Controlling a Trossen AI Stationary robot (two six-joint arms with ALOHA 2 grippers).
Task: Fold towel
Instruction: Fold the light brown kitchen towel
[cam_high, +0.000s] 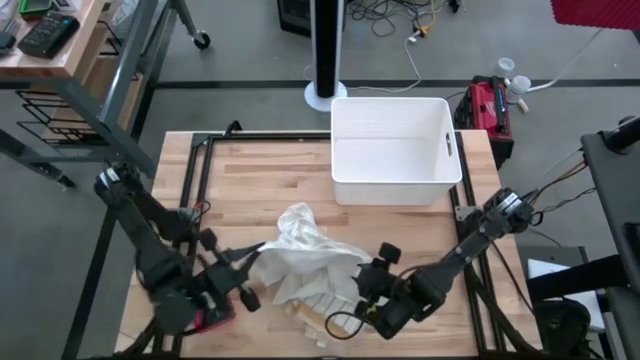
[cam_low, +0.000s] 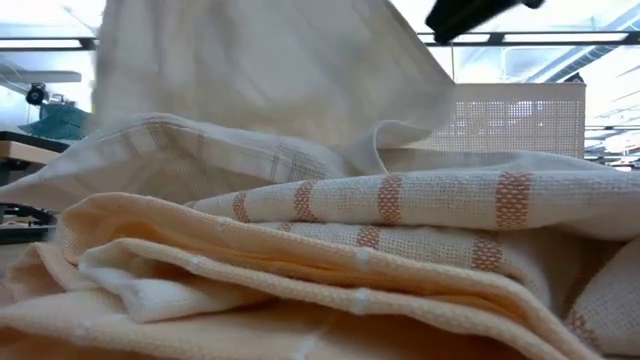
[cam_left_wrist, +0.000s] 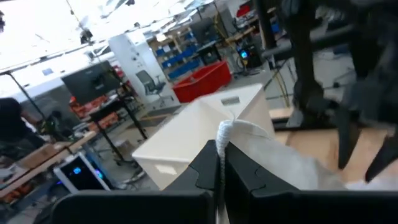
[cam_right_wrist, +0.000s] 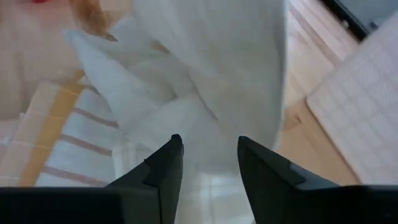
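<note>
Towel (cam_low: 330, 250) pinched in left hand (cam_left_wrist: 221, 163), right hand (cam_right_wrist: 208, 155) open above it

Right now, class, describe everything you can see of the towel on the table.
The towel is whitish woven cloth with a faint pale check, lying crumpled in loose layered folds on the wooden table, in front of the white bin. It is not folded flat; one part rises in a peak. The left gripper is shut on a bunched edge of it, holding that edge up. The right gripper is open right over the cloth, gripping nothing.
</note>
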